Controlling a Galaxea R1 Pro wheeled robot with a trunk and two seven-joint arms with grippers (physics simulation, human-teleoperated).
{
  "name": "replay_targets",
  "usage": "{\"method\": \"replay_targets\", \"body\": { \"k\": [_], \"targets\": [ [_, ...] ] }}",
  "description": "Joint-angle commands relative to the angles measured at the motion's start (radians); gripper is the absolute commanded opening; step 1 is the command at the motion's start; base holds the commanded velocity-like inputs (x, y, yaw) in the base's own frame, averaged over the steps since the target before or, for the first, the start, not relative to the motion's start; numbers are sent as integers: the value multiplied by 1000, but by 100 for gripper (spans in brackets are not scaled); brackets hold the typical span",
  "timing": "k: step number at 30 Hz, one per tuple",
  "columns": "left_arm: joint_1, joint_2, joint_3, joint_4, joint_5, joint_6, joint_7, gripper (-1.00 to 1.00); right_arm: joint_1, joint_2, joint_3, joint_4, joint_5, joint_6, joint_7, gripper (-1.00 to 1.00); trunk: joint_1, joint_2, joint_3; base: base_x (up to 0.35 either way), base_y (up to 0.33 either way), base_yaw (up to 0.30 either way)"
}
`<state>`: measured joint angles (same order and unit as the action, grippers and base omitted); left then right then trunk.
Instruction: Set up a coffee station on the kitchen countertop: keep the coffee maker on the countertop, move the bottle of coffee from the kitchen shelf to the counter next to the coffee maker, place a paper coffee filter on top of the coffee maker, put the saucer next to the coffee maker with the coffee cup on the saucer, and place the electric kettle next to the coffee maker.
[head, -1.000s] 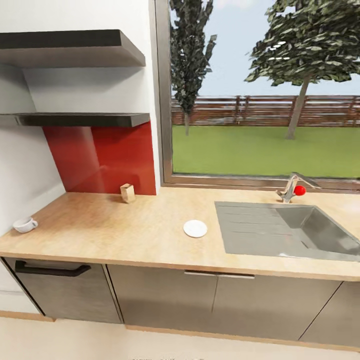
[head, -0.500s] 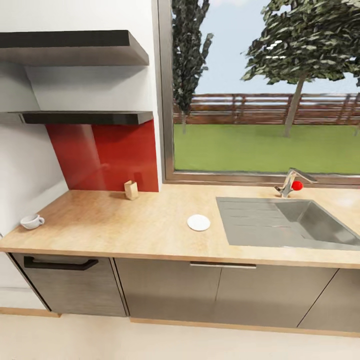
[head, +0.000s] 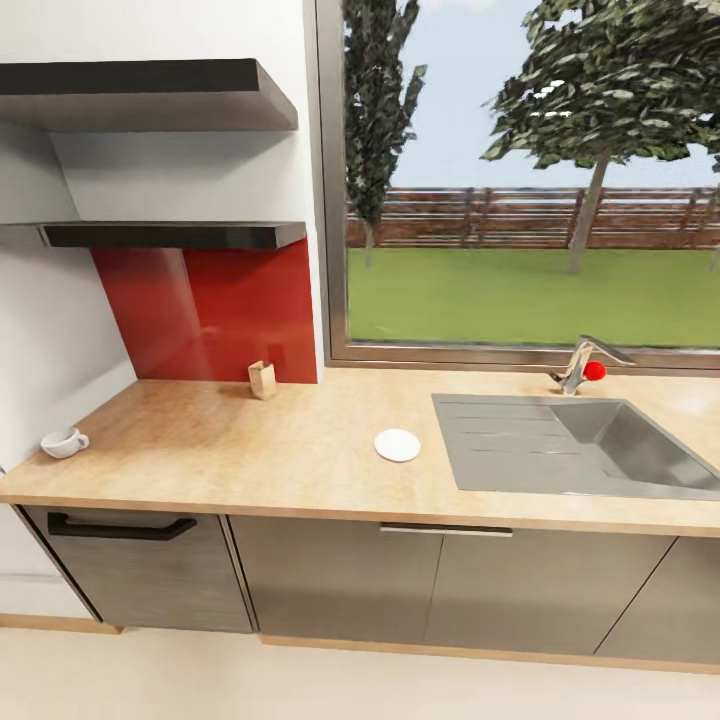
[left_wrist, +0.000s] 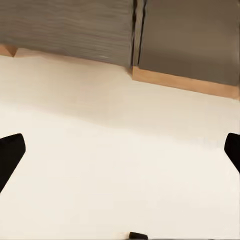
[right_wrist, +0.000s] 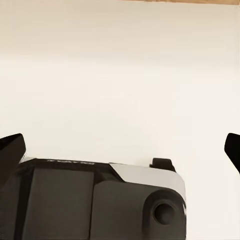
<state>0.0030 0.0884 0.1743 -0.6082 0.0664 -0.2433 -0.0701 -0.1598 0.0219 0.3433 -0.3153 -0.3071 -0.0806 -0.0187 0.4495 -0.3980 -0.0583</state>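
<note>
wooden countertop (head: 250, 450), white saucer (head: 397, 445) just beside the sink (head: 560, 455), white coffee cup (head: 64, 442) well apart at the counter's far end, left gripper (left_wrist: 120, 160) and right gripper (right_wrist: 120, 150) fingers spread, empty, above pale floor (left_wrist: 120, 165)

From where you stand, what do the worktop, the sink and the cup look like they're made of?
The worktop looks like light wood or wood-look laminate, with faint grain and a matte finish. The sink looks like brushed steel, grey with a soft sheen. The cup looks like glossy white ceramic.
</note>
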Motion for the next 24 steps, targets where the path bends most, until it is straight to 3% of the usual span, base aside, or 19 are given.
{"method": "replay_targets", "body": {
  "k": [1,4,7,12,16,17,18,22,24],
  "targets": [
    [-8,-6,3,-18,8,0,-18,100,-1,0,8,-1,-11,-6,-2,100,1,-2,-2,0,0,0],
    [-52,-26,3,-98,16,3,-74,100,-1,0,8,-24,-10,-20,0,100,1,-2,-2,0,0,0],
    [-113,-39,3,-162,53,7,-118,100,-1,0,8,-94,-10,-58,0,100,1,-2,-2,0,0,0],
    [-210,-44,3,-203,130,16,-156,100,-1,5,8,-204,-10,-145,-1,100,1,-2,-2,0,0,0],
    [-304,-48,2,-210,154,35,-166,100,-8,22,8,-275,-10,-238,-1,100,1,-2,-2,0,0,0],
    [-325,-50,2,-211,156,50,-167,100,-19,26,8,-286,-10,-246,-2,100,1,-2,-2,0,0,0],
    [-401,-53,2,-227,160,133,-169,100,-85,32,8,-350,-11,-256,-5,100,1,-2,-2,0,0,0],
    [-474,-59,2,-261,160,226,-179,100,-157,34,5,-410,-16,-257,-7,100,1,-2,-2,0,0,0],
    [-516,-76,2,-307,161,294,-193,100,-207,35,3,-466,-19,-257,-7,100,1,-2,-2,0,0,0]
  ]
}}
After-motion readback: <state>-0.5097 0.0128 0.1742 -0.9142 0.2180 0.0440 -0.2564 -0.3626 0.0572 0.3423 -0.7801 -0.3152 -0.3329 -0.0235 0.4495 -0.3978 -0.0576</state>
